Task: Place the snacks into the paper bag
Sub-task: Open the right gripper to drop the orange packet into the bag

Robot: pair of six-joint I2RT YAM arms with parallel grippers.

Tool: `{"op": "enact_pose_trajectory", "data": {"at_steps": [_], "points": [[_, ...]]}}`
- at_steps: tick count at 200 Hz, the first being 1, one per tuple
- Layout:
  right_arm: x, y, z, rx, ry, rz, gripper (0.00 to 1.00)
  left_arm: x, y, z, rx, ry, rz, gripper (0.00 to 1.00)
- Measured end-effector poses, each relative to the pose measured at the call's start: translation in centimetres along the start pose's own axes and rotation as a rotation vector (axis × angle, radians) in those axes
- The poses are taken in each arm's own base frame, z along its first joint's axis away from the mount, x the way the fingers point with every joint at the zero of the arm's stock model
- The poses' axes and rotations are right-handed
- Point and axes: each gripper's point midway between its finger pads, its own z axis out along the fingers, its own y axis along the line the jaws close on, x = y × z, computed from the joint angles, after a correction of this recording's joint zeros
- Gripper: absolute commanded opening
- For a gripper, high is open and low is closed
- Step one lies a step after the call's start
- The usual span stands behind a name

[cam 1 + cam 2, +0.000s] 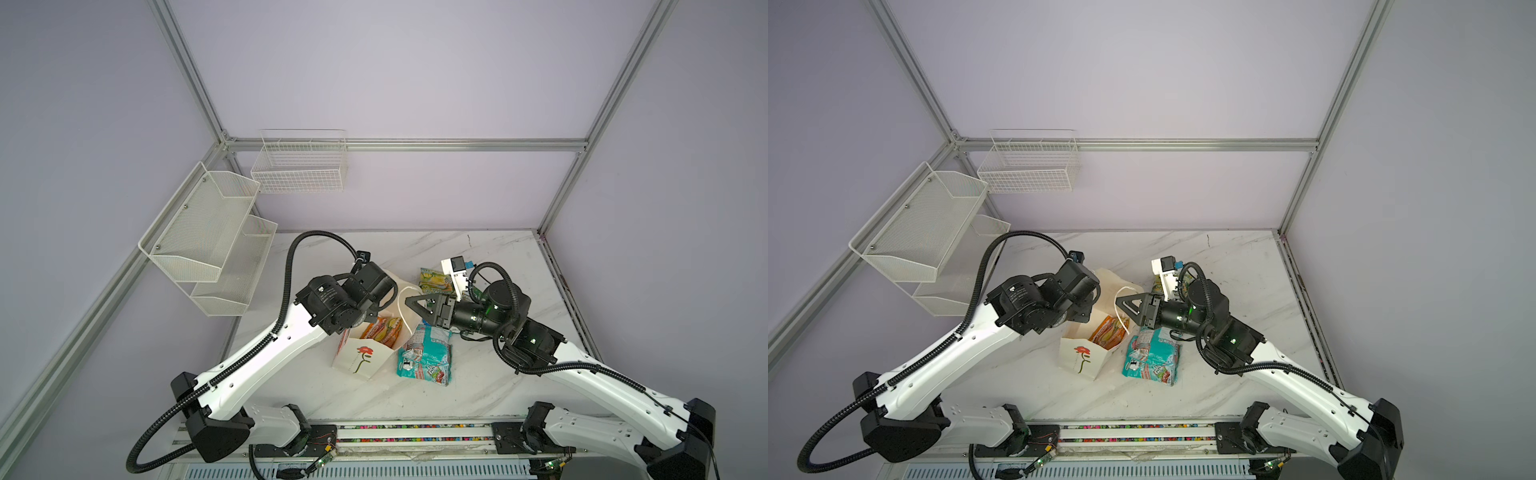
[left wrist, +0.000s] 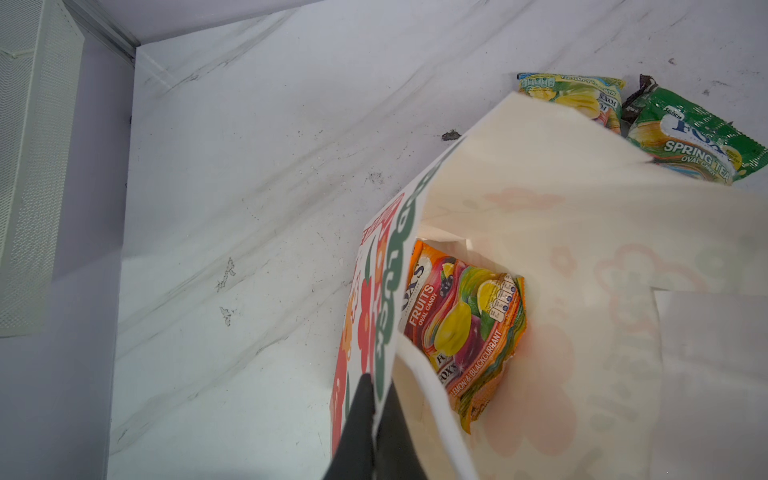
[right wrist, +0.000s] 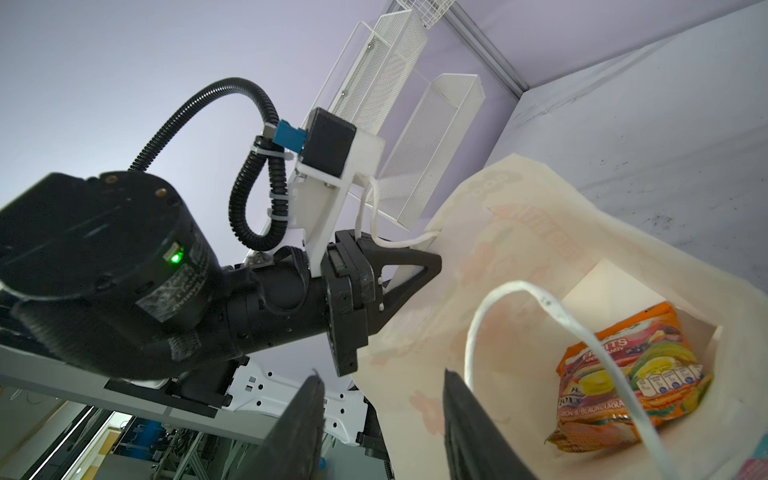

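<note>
Your right gripper (image 3: 382,378) stands half-spread with nothing between its fingers, hovering just over the mouth of the paper bag (image 1: 360,362). Straight ahead of its tips, your left gripper (image 2: 376,390) is pinched tight on the bag's opposite rim, holding the mouth agape. Down past the tips, at the bag's bottom, lies the orange-pink packet (image 3: 623,374) — in, by my reading.

The next one is likely the teal packet (image 1: 426,357). It lies flat on the table (image 1: 478,399) beneath and behind the right wrist, just beside the bag's wall, its long axis roughly crosswise to where the fingers point. The right arm is plainly the nearer — you would draw back, drop, and turn the wrist to span the packet's short width. Farther off, on the wrist's other side, the green-yellow packets (image 2: 577,95) lie beyond the bag.
</note>
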Motion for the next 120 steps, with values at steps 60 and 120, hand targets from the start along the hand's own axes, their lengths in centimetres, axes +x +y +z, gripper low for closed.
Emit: {"op": "enact_pose_trajectory", "data": {"at_steps": [60, 120], "points": [[-0.41, 0.31, -0.78, 0.016, -0.02, -0.019, 0.5, -0.03, 0.59, -0.43, -0.006, -0.017, -0.006, 0.02], [-0.18, -0.48, -0.95, 0.055, -0.016, -0.024, 0.5, -0.11, 0.95, -0.44, -0.025, -0.024, -0.009, 0.01]]}}
